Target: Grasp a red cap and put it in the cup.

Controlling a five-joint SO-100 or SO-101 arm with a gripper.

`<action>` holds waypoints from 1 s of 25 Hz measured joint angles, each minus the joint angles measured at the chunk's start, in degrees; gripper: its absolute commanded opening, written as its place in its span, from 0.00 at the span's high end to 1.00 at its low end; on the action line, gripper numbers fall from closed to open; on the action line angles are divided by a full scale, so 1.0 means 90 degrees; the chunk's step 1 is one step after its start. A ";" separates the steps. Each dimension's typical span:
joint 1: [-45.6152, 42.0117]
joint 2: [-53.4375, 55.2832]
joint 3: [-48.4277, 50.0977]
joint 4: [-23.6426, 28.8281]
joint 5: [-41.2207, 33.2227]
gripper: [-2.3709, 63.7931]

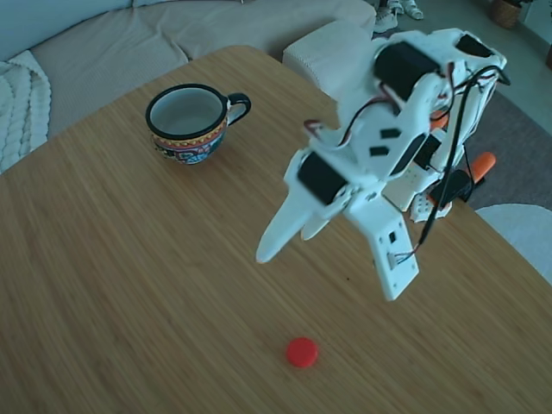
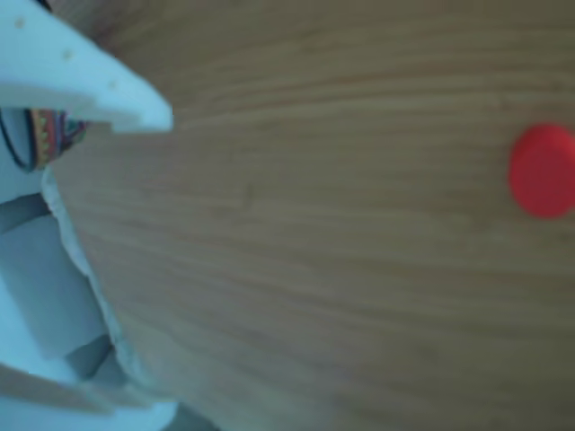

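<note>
red cap (image 1: pixel 302 352) lies below the open, empty gripper (image 1: pixel 332 276).

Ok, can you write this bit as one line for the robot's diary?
gripper: open, above table | red cap: on table, untouched | cup: empty, far side

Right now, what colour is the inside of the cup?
White, with a black rim; the cup shows best in the fixed view.

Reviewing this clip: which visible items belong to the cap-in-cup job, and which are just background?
Job items:
- red cap, lying on the table, not yet grasped
- cup, upright at the far side
- claw, open, raised above the table

Background:
- sofa
- orange clamp handle by the arm's base
</note>
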 measured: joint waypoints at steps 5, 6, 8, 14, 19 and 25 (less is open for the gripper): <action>-0.0537 -0.1377 -0.0527 0.0078 0.0000 0.41; -0.0674 -0.1553 -0.0605 0.0078 0.0000 0.41; -0.0967 -0.1855 -0.0811 0.0195 0.0000 0.41; -0.1826 -0.2422 -0.1270 0.0215 0.0010 0.41; -0.1895 -0.3291 -0.1641 0.0215 0.0146 0.41; -0.1689 -0.3828 -0.1846 0.0195 0.0146 0.41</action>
